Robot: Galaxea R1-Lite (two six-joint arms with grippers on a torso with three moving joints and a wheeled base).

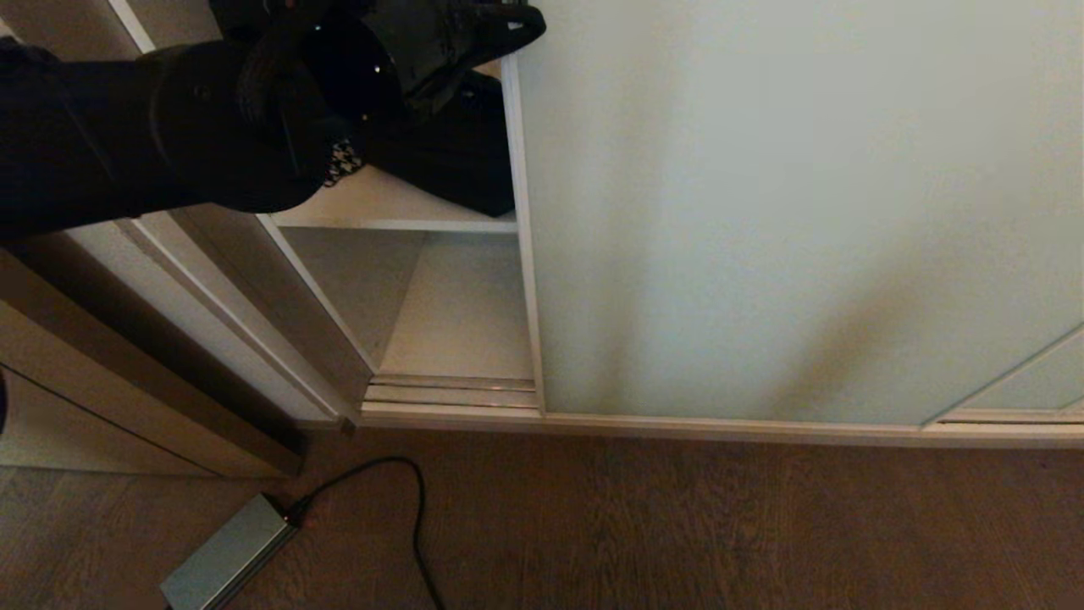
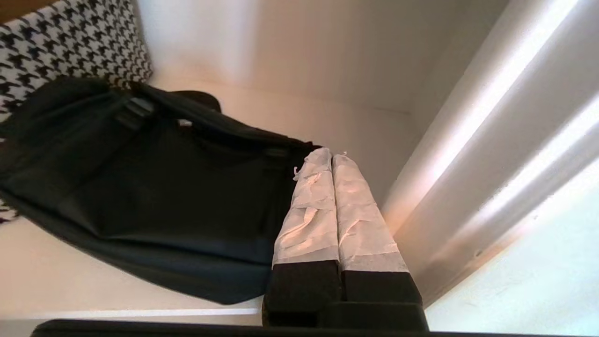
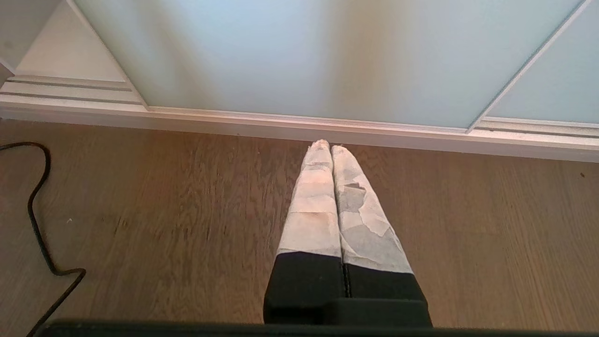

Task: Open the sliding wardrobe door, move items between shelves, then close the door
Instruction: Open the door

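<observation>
Frosted door (image 1: 796, 212) ajar; white shelf (image 1: 381, 207)

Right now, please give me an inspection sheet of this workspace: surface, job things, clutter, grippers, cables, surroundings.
Surface: white shelf, partly covered.
Job's things: sliding wardrobe door partly open; black bag lies on the shelf.
Clutter: houndstooth box behind the bag.
Grippers: left gripper shut, empty, by the bag; right gripper shut, empty, above the floor.
Cables: black cable running to a grey box.
Surroundings: wooden floor.
</observation>
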